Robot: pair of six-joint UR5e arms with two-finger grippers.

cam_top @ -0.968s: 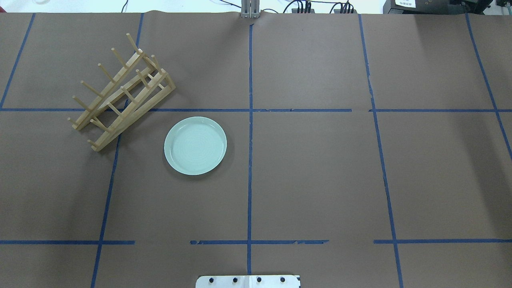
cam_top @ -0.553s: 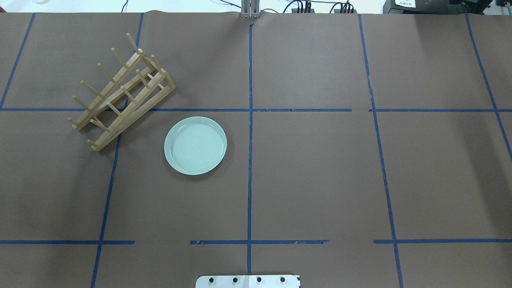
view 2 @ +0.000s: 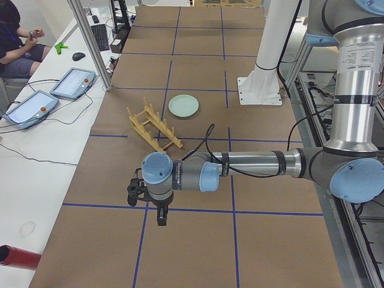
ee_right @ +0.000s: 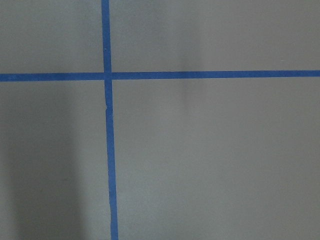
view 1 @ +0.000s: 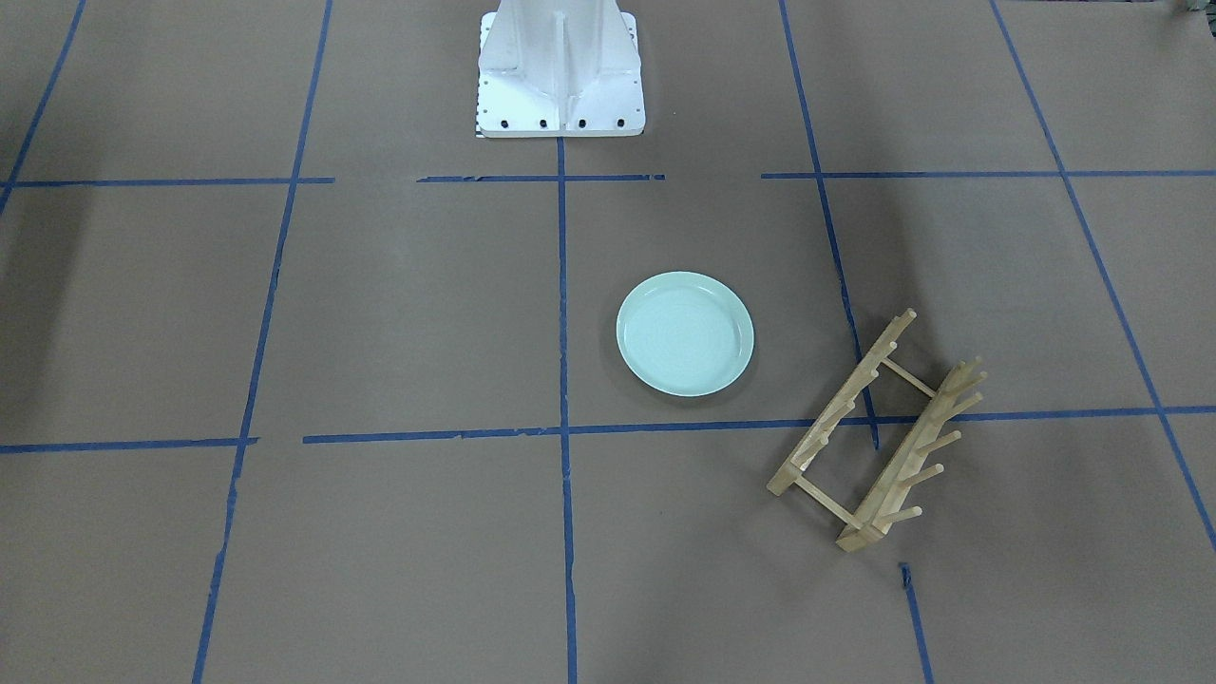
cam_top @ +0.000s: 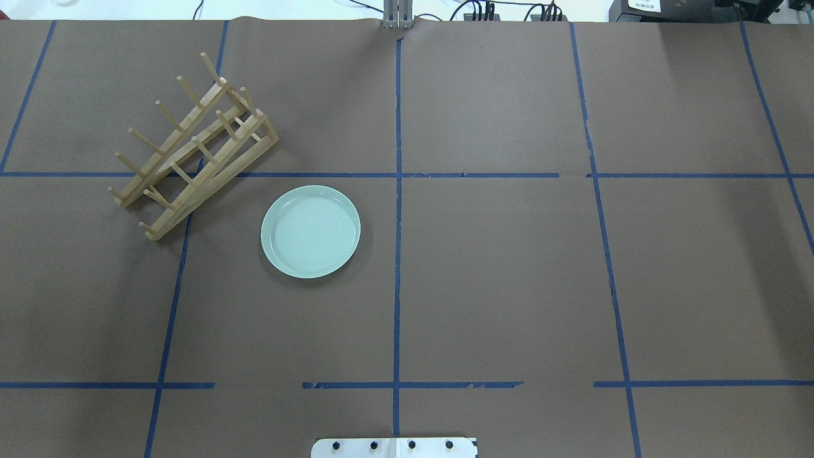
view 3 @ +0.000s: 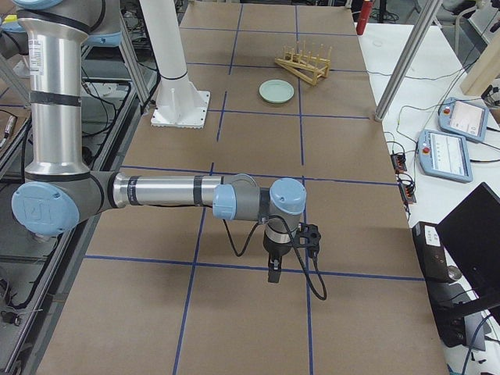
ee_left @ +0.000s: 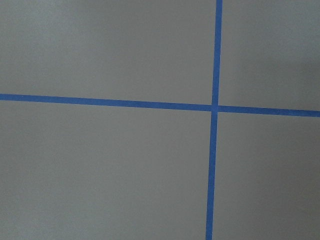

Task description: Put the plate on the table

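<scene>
The pale mint-green plate (cam_top: 310, 231) lies flat on the brown table (cam_top: 509, 286), left of the centre tape line; it also shows in the front view (view 1: 684, 332) and both side views (view 2: 183, 105) (view 3: 276, 91). Nothing holds it. My left gripper (view 2: 161, 217) shows only in the exterior left view, hanging over a tape crossing well away from the plate; I cannot tell if it is open. My right gripper (view 3: 272, 272) shows only in the exterior right view, also far from the plate; I cannot tell its state. Both wrist views show only table and tape.
A light wooden peg rack (cam_top: 194, 149) stands just beyond and left of the plate, without dishes. The white robot base (view 1: 560, 71) sits at the table's near edge. Teach pendants (view 2: 72, 83) and a seated person (view 2: 12, 36) are beside the table.
</scene>
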